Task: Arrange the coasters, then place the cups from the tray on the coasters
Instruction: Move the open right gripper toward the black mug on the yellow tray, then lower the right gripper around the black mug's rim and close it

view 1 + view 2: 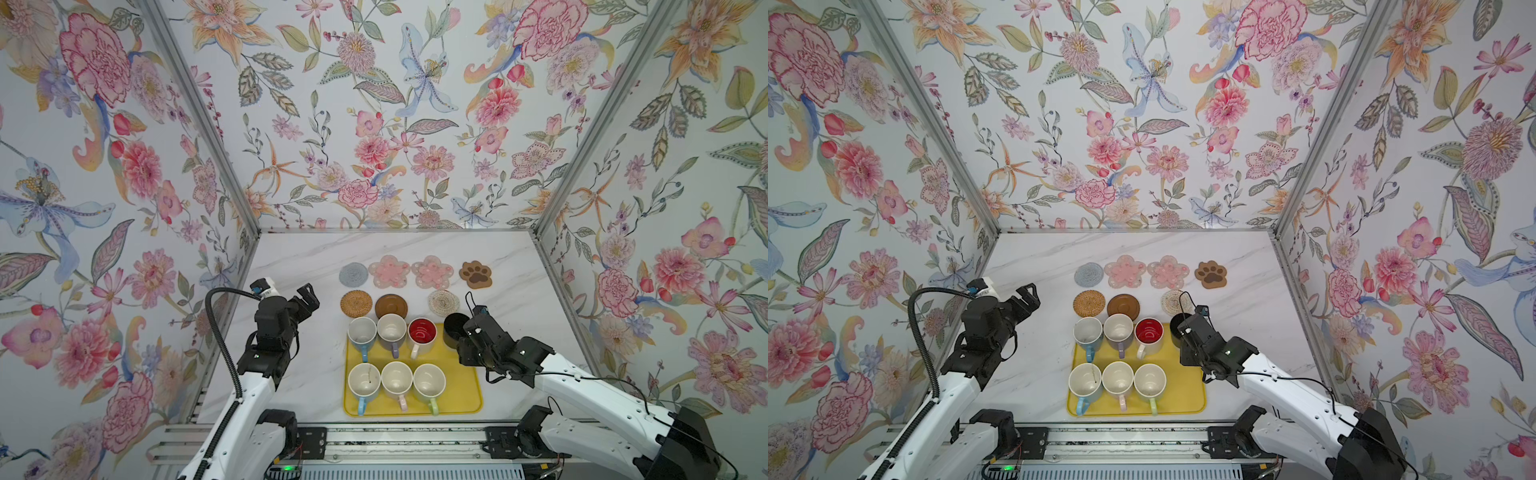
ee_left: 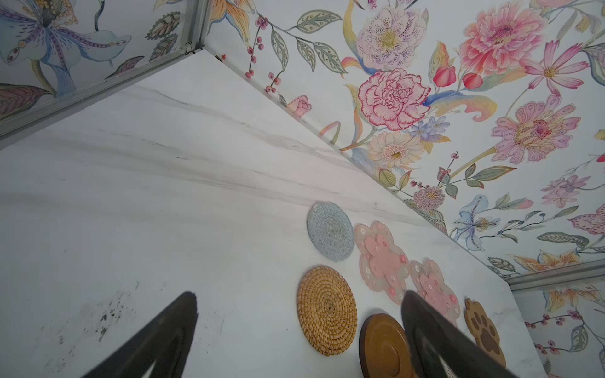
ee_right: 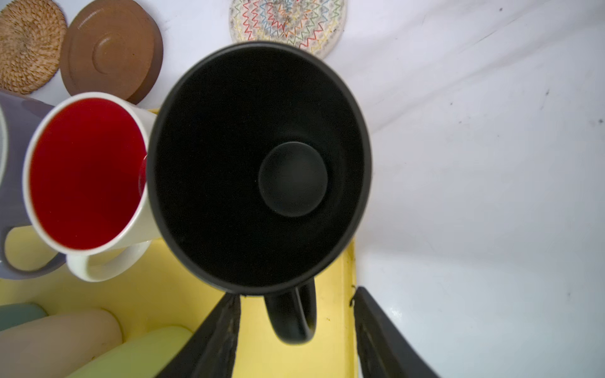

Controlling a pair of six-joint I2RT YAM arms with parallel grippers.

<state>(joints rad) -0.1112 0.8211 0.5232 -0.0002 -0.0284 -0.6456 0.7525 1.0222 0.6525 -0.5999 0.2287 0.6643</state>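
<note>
R claw [image 3: 296,294] at blk mug [image 3: 258,163], 1 o'clock corner of tray [image 1: 461,386].
Spread astride handle [image 3: 291,322], no contact; L claw [image 1: 309,299] wide, empty.

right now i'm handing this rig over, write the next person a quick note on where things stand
Left gripper: open, empty, hanging over the table left of the coasters.
Right gripper: fingers open either side of the handle of the black mug, not gripping yet.
Things: seven coasters lie in two rows behind the tray; all seven mugs stand on the tray.
Done: coasters look arranged.
Left: every mug has to go onto a coaster, probably black mug first.
</note>
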